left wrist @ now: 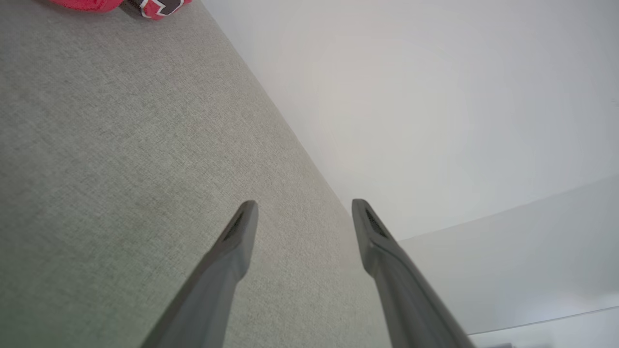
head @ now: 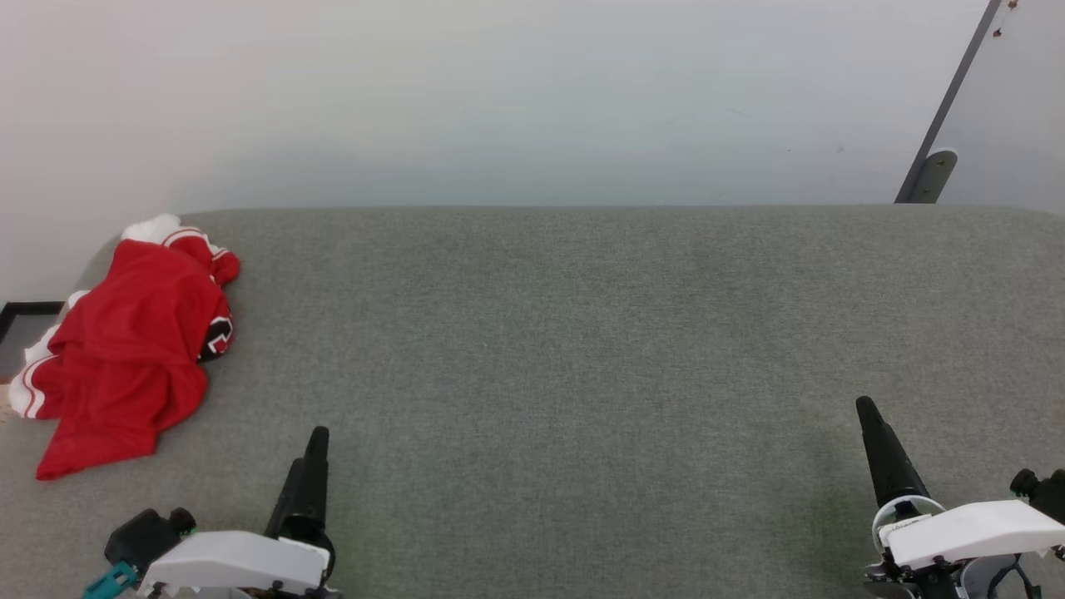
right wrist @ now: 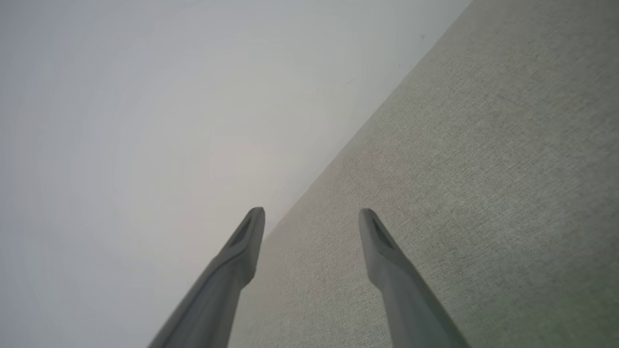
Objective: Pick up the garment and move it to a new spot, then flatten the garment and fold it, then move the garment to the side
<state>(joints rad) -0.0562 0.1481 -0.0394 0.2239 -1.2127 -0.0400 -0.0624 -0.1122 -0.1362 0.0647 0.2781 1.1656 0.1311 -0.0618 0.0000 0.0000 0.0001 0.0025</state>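
Observation:
The garment point(head: 125, 349) lies crumpled at the far left edge of the grey fabric surface point(head: 566, 358): red cloth, white sleeve parts with red-and-white stripe trim, a bit of black lettering showing. A corner of the garment point(left wrist: 121, 4) peeks in at the top left of the left wrist view. My left gripper point(head: 316, 437) hangs well above the surface near the front left, a short way right of and nearer than the garment; its fingers point(left wrist: 244, 227) stand apart, empty. My right gripper point(head: 865, 408) sits at the front right, open, its fingers point(right wrist: 254, 232) spread with nothing between them.
A pale wall point(head: 532, 100) rises behind the surface's far edge. A dark slanted metal bar with a bracket point(head: 932, 170) leans at the back right. Dark floor trim point(head: 25, 312) shows beyond the left edge.

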